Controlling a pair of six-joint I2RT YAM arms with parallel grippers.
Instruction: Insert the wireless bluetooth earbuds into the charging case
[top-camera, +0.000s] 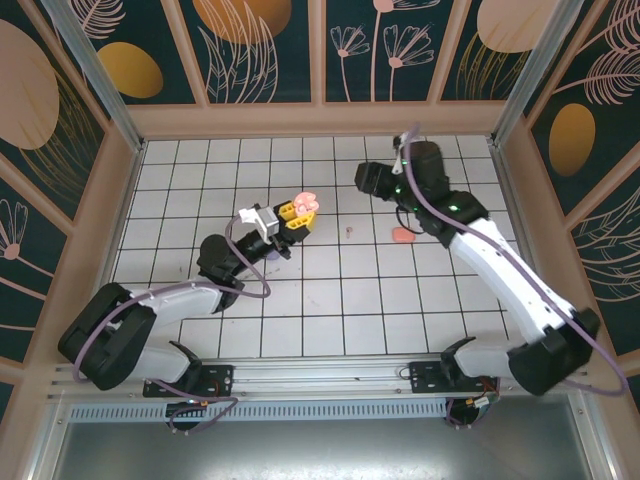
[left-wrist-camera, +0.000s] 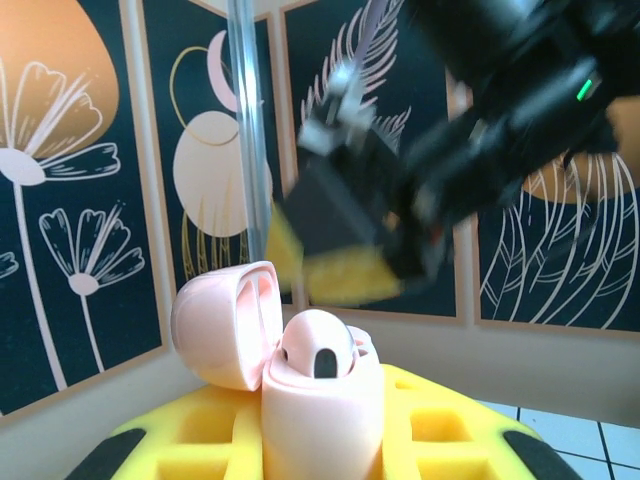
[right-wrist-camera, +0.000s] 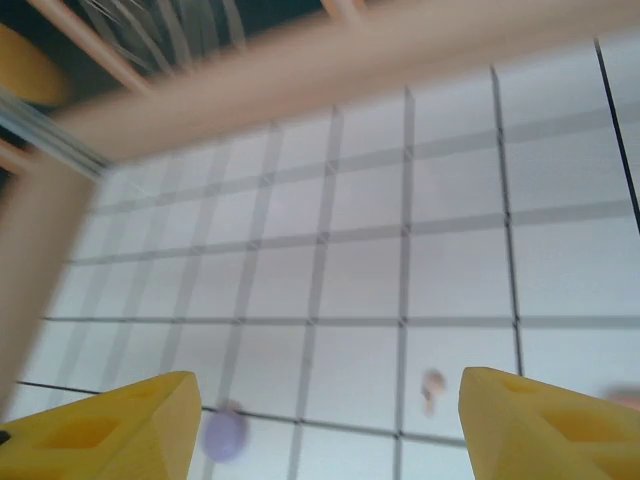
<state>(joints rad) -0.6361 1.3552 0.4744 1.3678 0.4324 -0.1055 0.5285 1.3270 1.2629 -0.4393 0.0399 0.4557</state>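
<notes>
My left gripper (top-camera: 291, 219) is shut on the pale pink charging case (top-camera: 306, 203), holding it upright above the tiles. In the left wrist view the case (left-wrist-camera: 325, 415) stands between my yellow fingers (left-wrist-camera: 455, 420) with its lid (left-wrist-camera: 222, 325) swung open to the left. One pale pink earbud (left-wrist-camera: 318, 350) sits in it. My right gripper (top-camera: 368, 178) hovers to the right of the case, blurred, and it is open and empty (right-wrist-camera: 325, 430). A loose pale pink earbud (top-camera: 349, 231) lies on the tiles; the right wrist view shows it as well (right-wrist-camera: 432, 388).
A coral-orange case (top-camera: 403, 235) lies on the tiles under the right arm. A small lilac rounded piece (top-camera: 275, 255) lies beside the left arm and appears again near my right gripper's left finger (right-wrist-camera: 225, 436). Wooden walls (top-camera: 320, 120) ring the tiled floor.
</notes>
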